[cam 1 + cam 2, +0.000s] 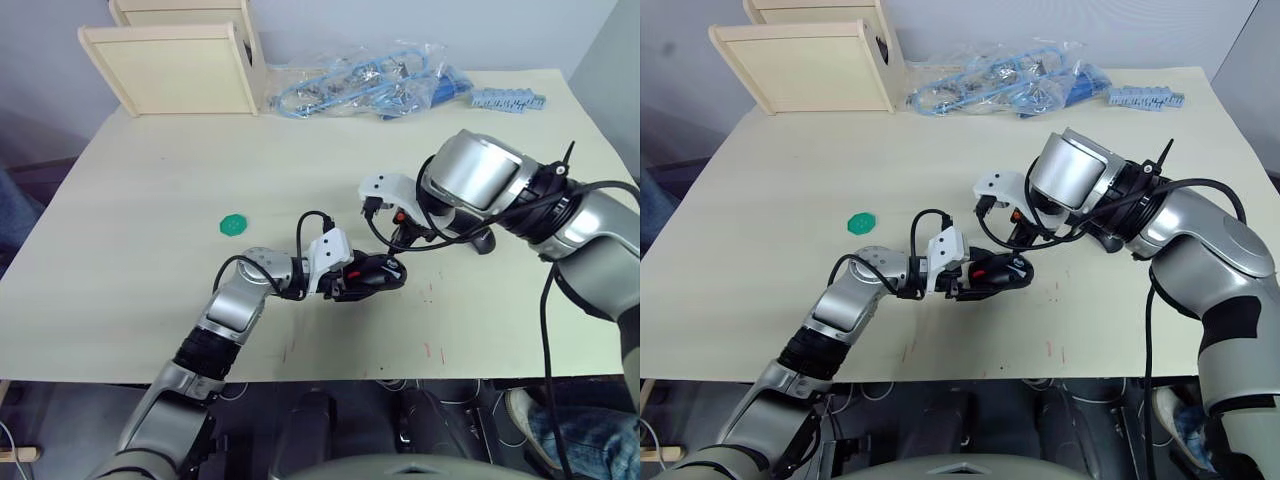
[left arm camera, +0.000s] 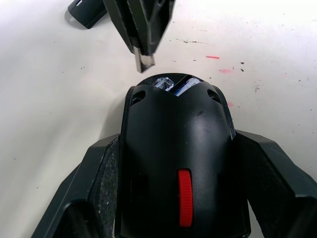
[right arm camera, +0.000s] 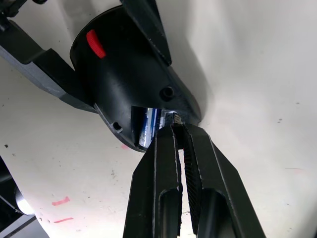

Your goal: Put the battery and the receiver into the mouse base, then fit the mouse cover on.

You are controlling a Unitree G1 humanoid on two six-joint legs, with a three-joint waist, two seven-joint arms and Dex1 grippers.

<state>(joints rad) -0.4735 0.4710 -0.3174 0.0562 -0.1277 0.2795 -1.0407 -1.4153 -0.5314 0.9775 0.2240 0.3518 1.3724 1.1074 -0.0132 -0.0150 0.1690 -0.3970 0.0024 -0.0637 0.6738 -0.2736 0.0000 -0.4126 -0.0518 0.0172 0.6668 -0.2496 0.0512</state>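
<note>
Pale worktop [image 1: 130,220]. Left tool [image 2: 173,163] clamps the mouse base [image 2: 176,163] from both sides, low over the worktop's centre. Right tool [image 3: 176,130], fingers pressed together, pinches the small metal receiver [image 2: 144,61] just above the base's open recess, where the blue battery [image 3: 150,124] lies.

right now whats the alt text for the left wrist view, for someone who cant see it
The left gripper clamps the black mouse base, red scroll wheel facing the camera, on a pale table. The battery shows blue in the open recess at its far end. Just beyond, the right gripper holds a small silver receiver at its tips.
</note>
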